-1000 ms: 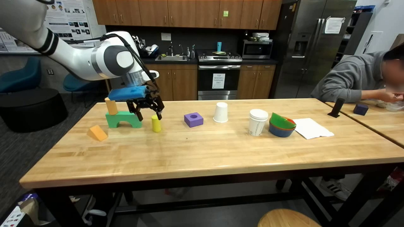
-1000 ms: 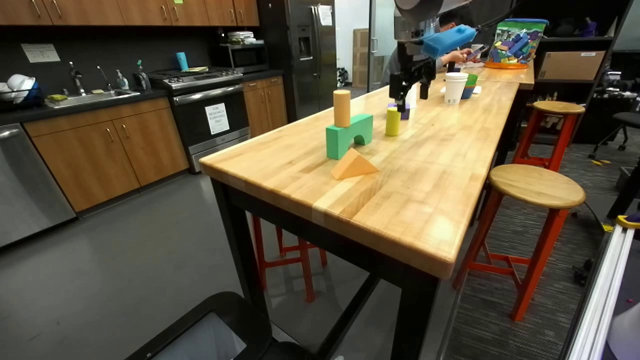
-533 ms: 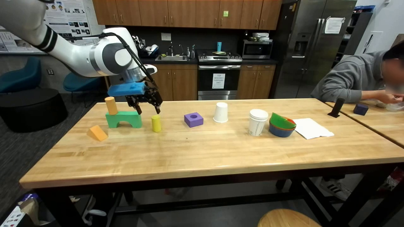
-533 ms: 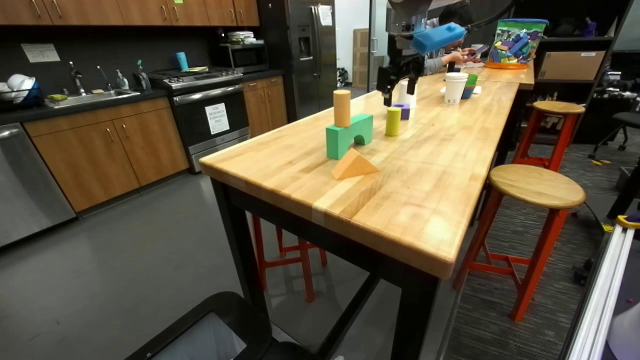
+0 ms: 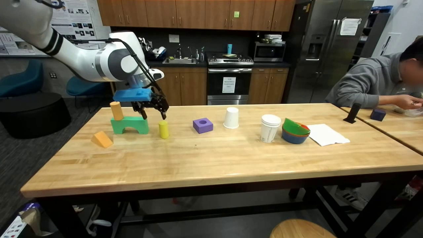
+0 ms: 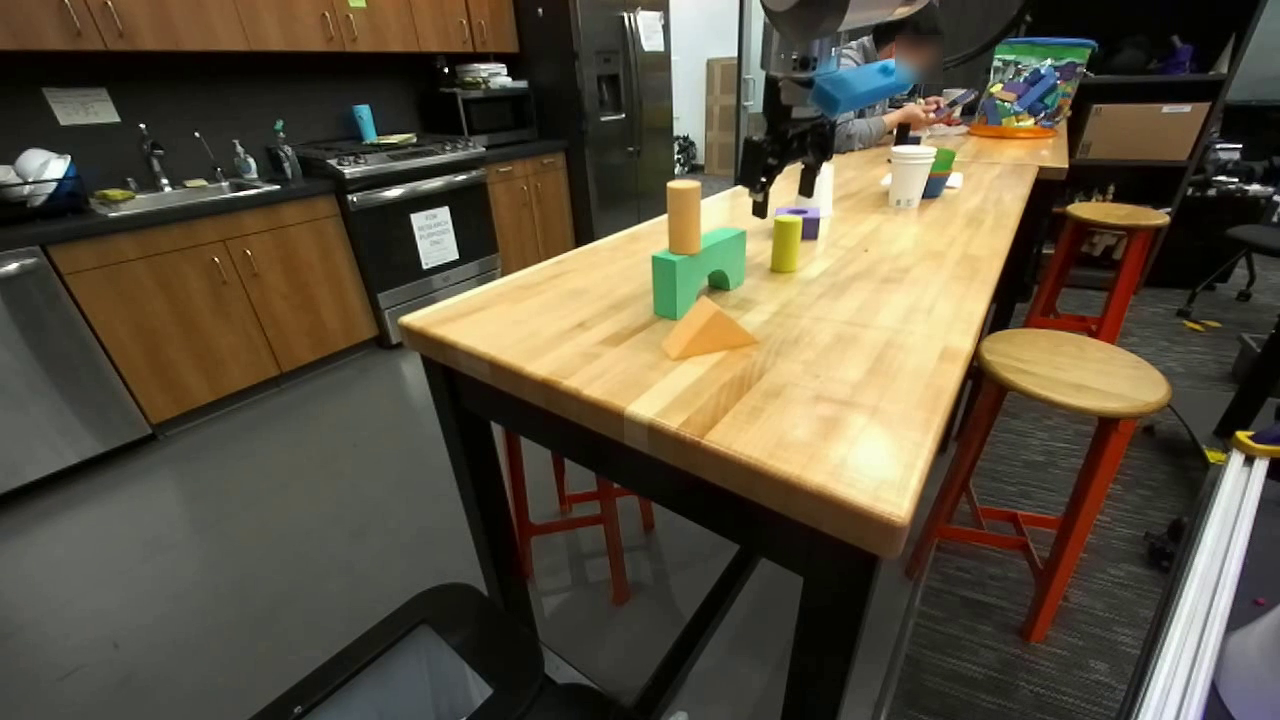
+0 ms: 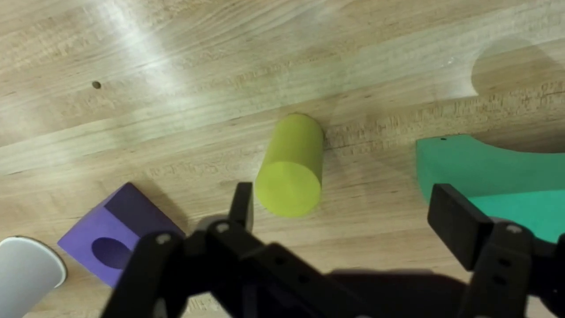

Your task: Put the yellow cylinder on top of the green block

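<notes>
Cylinder (image 7: 291, 172) — smooth, plain yellow — stands upright near the gripper (image 5: 154, 116), jaws wide apart, holding nothing.

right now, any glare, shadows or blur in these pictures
Wrist view: pale glare, upper left, on the tabletop; shadow beside the purple block; the gripper looks slightly soft. In an exterior view, bright shine by the tabletop's nearest corner; in both exterior views, the person's face is blurred.
</notes>
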`<state>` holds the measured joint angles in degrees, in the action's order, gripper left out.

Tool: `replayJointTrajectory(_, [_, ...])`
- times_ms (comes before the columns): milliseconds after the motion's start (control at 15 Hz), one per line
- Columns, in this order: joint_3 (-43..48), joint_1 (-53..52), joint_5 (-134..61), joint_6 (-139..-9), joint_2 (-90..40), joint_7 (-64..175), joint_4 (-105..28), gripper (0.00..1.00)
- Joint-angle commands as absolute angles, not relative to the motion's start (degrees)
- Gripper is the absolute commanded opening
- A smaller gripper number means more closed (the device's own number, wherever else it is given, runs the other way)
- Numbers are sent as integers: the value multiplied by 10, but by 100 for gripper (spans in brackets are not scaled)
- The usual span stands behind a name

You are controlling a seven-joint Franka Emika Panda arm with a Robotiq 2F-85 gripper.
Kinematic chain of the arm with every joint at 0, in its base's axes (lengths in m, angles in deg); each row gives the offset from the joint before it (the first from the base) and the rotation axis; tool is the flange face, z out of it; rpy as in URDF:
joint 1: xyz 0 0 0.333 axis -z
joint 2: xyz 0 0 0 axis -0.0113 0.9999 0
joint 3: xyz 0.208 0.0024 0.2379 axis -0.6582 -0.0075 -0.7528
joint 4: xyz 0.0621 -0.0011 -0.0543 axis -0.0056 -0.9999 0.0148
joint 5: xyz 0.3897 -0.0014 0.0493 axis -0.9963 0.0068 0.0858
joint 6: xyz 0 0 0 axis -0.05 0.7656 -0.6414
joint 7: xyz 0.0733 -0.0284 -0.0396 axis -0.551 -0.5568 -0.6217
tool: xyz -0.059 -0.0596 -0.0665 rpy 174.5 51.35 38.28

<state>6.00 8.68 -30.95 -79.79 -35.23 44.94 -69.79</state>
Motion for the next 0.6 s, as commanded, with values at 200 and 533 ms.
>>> replayJointTrajectory(200, [62, 91, -333, -812, -324, 433, -685, 100])
replayJointTrajectory(533, [70, 94, -321, -814, -324, 440, -685, 100])
